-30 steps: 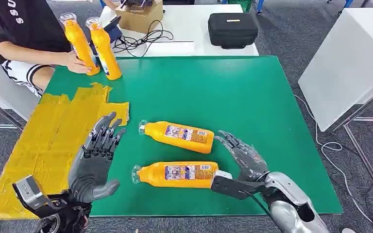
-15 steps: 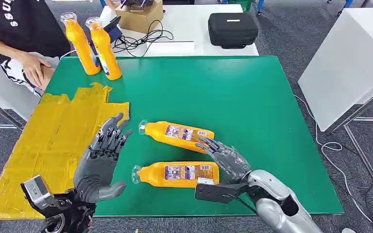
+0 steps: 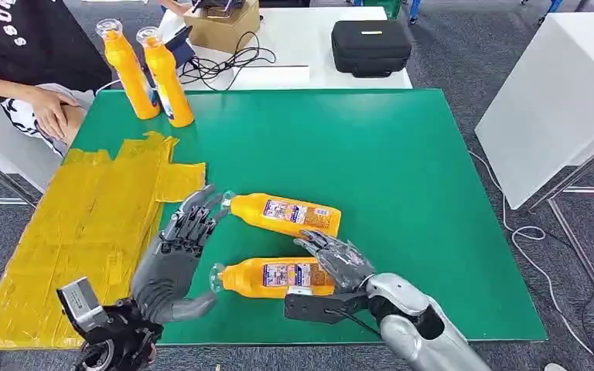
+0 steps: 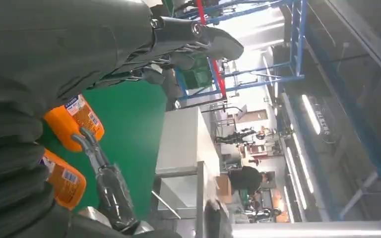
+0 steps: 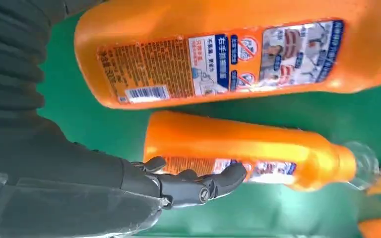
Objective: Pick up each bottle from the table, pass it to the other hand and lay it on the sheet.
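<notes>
Right hand, fingers spread and grasping nothing yet, reaches over the near bottle for pickup, while the left hand waits released beside the sheet.

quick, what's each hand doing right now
Left hand: open, fingers spread, holding nothing.
Right hand: open, fingers over the near bottle, not gripping it yet.
</notes>
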`<state>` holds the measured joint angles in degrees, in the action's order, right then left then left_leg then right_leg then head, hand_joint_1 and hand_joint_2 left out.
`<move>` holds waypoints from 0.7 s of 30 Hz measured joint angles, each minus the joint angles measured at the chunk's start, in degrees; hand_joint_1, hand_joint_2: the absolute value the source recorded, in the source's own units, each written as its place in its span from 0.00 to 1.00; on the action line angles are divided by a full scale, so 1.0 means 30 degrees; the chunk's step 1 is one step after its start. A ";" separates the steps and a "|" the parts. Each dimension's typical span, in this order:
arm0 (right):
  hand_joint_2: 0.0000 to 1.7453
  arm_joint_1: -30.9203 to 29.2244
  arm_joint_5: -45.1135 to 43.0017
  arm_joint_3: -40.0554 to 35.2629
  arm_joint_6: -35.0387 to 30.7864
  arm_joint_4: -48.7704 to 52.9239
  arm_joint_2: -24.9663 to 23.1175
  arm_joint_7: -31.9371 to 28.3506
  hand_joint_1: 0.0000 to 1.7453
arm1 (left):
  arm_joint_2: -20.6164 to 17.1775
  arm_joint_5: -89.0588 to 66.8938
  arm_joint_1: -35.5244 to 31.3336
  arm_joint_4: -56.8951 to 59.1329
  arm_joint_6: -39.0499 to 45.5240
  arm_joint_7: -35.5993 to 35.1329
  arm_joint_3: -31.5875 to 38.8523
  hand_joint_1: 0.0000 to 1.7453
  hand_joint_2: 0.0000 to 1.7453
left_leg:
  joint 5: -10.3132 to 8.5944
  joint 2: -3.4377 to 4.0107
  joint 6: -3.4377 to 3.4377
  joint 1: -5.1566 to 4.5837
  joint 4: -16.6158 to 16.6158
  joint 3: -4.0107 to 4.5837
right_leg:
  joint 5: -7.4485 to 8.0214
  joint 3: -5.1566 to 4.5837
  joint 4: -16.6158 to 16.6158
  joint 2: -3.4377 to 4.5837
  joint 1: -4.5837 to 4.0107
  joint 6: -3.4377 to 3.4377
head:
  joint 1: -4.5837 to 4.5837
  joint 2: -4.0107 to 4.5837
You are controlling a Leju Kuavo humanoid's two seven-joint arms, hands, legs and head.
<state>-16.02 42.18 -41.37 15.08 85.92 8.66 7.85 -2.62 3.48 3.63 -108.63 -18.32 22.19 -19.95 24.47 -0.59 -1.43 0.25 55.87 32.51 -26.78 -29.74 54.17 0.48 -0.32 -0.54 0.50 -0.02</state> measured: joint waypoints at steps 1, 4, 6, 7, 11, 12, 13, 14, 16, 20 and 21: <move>1.00 -0.0016 0.0000 -0.0022 -0.0015 -0.0125 -0.0045 0.0000 0.00 | -0.0007 0.0000 -0.0001 0.0007 0.0000 -0.0015 -0.0030 0.00 1.00 | 0.0000 0.0000 0.0000 0.0000 0.0000 0.0000 | 0.0000 0.0000 0.0000 0.0000 0.0000 0.0000 | -0.0007 0.0000; 1.00 -0.0043 0.0007 -0.0066 -0.0044 -0.0415 -0.0168 0.0007 0.00 | -0.0015 0.0014 -0.0011 0.0029 -0.0007 -0.0022 -0.0066 0.00 1.00 | 0.0000 0.0001 0.0000 0.0000 0.0000 0.0000 | 0.0000 0.0001 0.0000 0.0000 0.0000 0.0000 | 0.0000 0.0000; 1.00 -0.0053 0.0007 -0.0073 -0.0051 -0.0533 -0.0205 0.0044 0.00 | -0.0015 0.0014 -0.0014 0.0044 -0.0007 -0.0022 -0.0081 0.00 1.00 | 0.0000 0.0001 0.0000 0.0000 0.0000 0.0000 | 0.0000 0.0000 0.0000 0.0000 0.0000 0.0000 | 0.0000 0.0000; 1.00 -0.0069 0.0007 -0.0080 -0.0051 -0.0605 -0.0234 0.0051 0.00 | -0.0022 0.0014 -0.0023 0.0058 -0.0007 -0.0022 -0.0081 0.00 1.00 | 0.0000 0.0001 0.0000 0.0000 0.0000 0.0000 | 0.0000 0.0000 0.0000 0.0000 0.0000 0.0000 | 0.0000 0.0000; 1.00 -0.0107 -0.0051 -0.0073 -0.0109 -0.0846 -0.0336 0.0080 0.00 | -0.0029 0.0029 -0.0048 0.0065 -0.0073 -0.0059 -0.0102 0.00 1.00 | 0.0000 0.0001 0.0000 0.0001 0.0000 -0.0002 | 0.0000 -0.0001 0.0000 0.0000 -0.0001 0.0000 | 0.0000 0.0000; 1.00 -0.0122 -0.0087 -0.0073 -0.0131 -0.0948 -0.0387 0.0117 0.00 | -0.0029 0.0022 -0.0084 0.0087 -0.0087 -0.0117 -0.0132 0.00 1.00 | 0.0000 0.0001 0.0000 0.0001 0.0000 -0.0001 | 0.0000 -0.0001 0.0000 0.0000 -0.0001 0.0000 | 0.0000 0.0000; 1.00 -0.0146 -0.0131 -0.0073 -0.0153 -0.1072 -0.0438 0.0124 0.00 | -0.0029 0.0014 -0.0141 0.0124 -0.0080 -0.0176 -0.0197 0.00 1.00 | 0.0000 0.0001 0.0000 0.0001 0.0000 -0.0001 | 0.0000 0.0000 0.0000 0.0000 -0.0001 0.0000 | 0.0000 0.0000; 1.00 -0.0201 -0.0175 -0.0073 -0.0174 -0.1267 -0.0496 0.0196 0.00 | -0.0029 0.0014 -0.0219 0.0174 -0.0066 -0.0284 -0.0248 0.00 1.00 | 0.0000 0.0001 0.0000 0.0001 0.0000 -0.0001 | 0.0000 0.0000 0.0000 0.0000 -0.0001 0.0000 | 0.0000 0.0000; 1.00 -0.0357 -0.0175 -0.0073 -0.0175 -0.1728 -0.0635 0.0350 0.00 | -0.0029 0.0022 -0.0364 0.0255 -0.0022 -0.0496 -0.0292 0.00 1.00 | 0.0000 0.0003 0.0000 0.0001 0.0000 -0.0001 | 0.0001 0.0001 0.0000 0.0001 -0.0001 0.0000 | 0.0000 0.0000; 1.00 -0.0546 -0.0175 -0.0073 -0.0189 -0.2680 -0.0889 0.0459 0.00 | -0.0029 0.0044 -0.0446 0.0335 0.0007 -0.0664 -0.0328 0.00 1.00 | -0.0002 0.0002 0.0002 0.0000 0.0000 -0.0001 | 0.0001 0.0002 0.0001 0.0000 -0.0001 0.0000 | -0.0007 0.0000; 1.00 -0.0589 -0.0175 -0.0073 -0.0211 -0.2899 -0.0977 0.0466 0.00 | -0.0029 0.0044 -0.0465 0.0335 0.0007 -0.0685 -0.0328 0.00 1.00 | -0.0002 0.0003 0.0002 0.0000 0.0000 -0.0001 | 0.0001 0.0001 0.0001 0.0001 -0.0001 0.0000 | 0.0000 0.0000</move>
<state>-17.79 41.66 -41.59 14.45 77.22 5.73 9.25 -2.71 3.61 2.23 -107.62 -18.29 20.13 -20.94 24.46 -0.58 -1.42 0.25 55.87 32.51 -26.77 -29.73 54.18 0.48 -0.32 -0.54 0.50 -0.02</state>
